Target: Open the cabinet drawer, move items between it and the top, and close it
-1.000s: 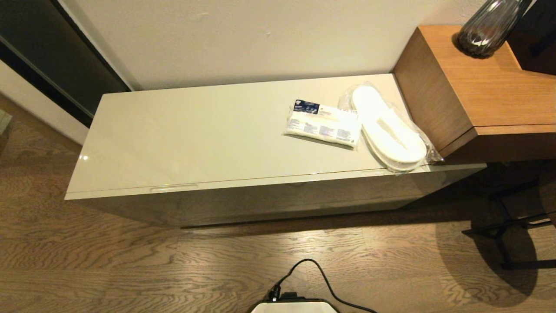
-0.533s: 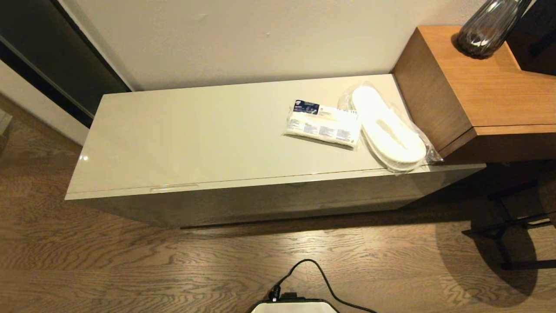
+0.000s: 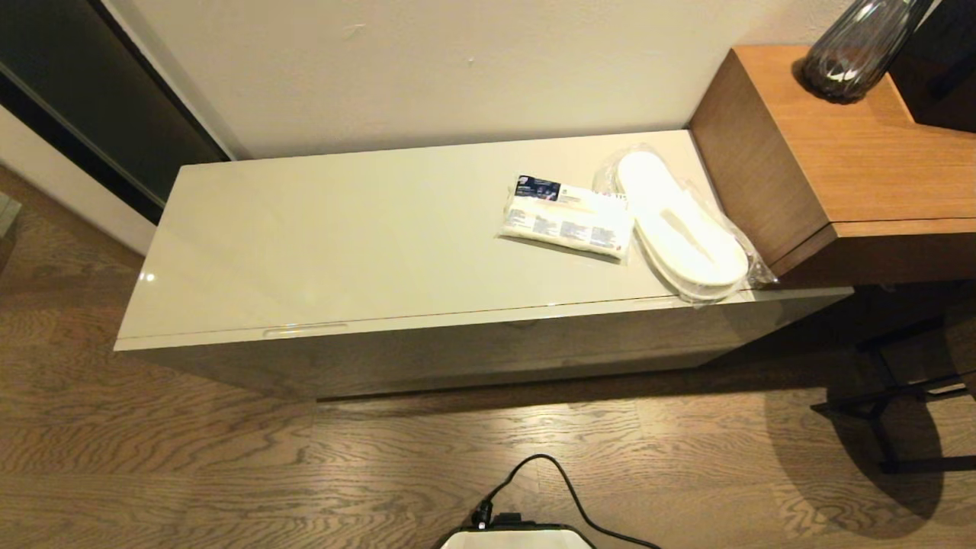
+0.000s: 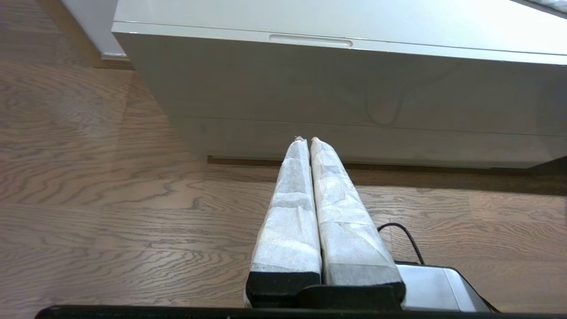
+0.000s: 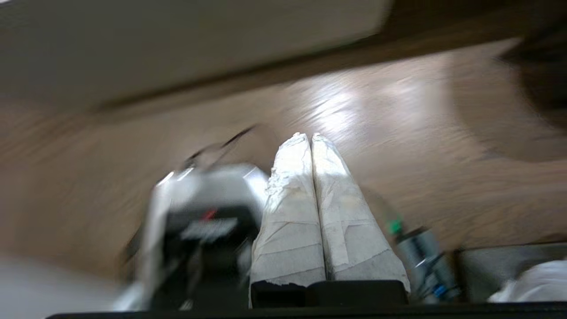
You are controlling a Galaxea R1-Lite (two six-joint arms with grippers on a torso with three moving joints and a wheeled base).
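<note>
The cabinet drawer (image 3: 457, 347) is closed, its handle slot (image 3: 305, 329) flush under the top (image 3: 343, 236); the same front shows in the left wrist view as the drawer (image 4: 354, 84). On the top's right part lie the white packet with a dark blue label (image 3: 568, 217) and the wrapped white slippers (image 3: 682, 229). Neither arm shows in the head view. My left gripper (image 4: 305, 140) is shut and empty, high over the floor in front of the cabinet. My right gripper (image 5: 306, 136) is shut and empty, pointing at the floor beside the robot base (image 5: 199, 221).
A taller brown wood-grain block (image 3: 839, 168) with a dark glass vase (image 3: 858, 49) adjoins the cabinet's right end. A black metal stand (image 3: 892, 404) is on the floor at right. A black cable (image 3: 564, 488) runs from the robot base. Wood floor lies before the cabinet.
The head view is unchanged: cabinet, packet and slippers stay where they were, and no arm enters it.
</note>
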